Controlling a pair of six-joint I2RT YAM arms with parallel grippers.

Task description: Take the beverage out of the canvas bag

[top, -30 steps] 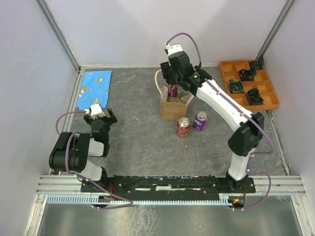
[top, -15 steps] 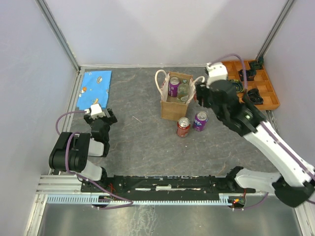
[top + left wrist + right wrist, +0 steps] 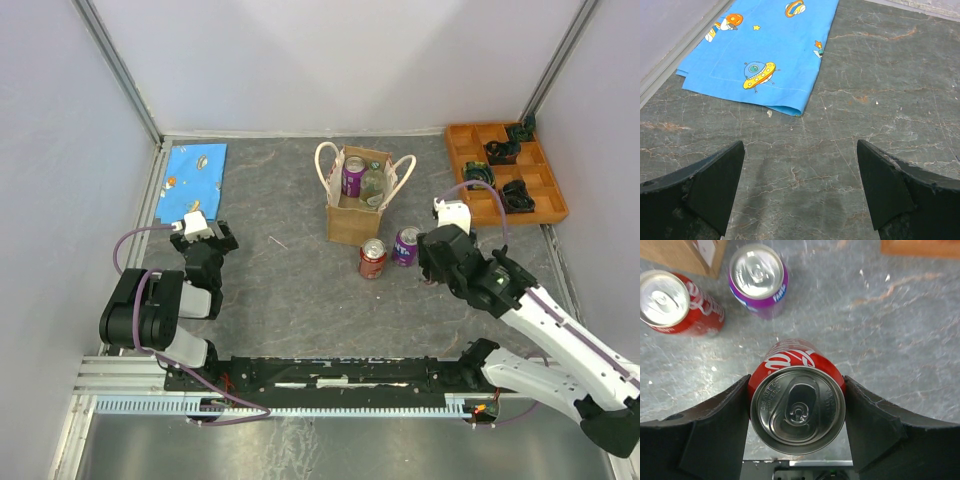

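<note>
- The right pincer [image 3: 796, 390] is clamping a red drink can [image 3: 797, 412] by its side walls just under the rim, just right of the middle of the table [image 3: 880, 100] and a short way from the canvas bag [image 3: 352, 222]. Whether the can's base is touching the table cannot be told.
- The can is looking stiff but thin-walled and slick. A hard squeeze is likely denting it and a slack one is letting it slide, so a hold across the upper body is appearing soundest. Its weight, full or empty, is not showing.
- A purple can [image 3: 353, 176] and a pale container [image 3: 373, 185], too small to identify, are standing upright inside the bag. The soft-sided bag is probably shifting or tipping if anything drags on its wall.
- A second red can [image 3: 372, 258] and a second purple can [image 3: 406, 245] are standing side by side just in front of the bag, crowding the set-down space near the held can.
- The left pincer [image 3: 800, 147] is resting with jaws apart and empty near a blue space-print cloth [image 3: 765, 45].
- An orange tray [image 3: 468, 140] is sitting at the far right corner, and pale walls are closing in the grey marbled surface.
</note>
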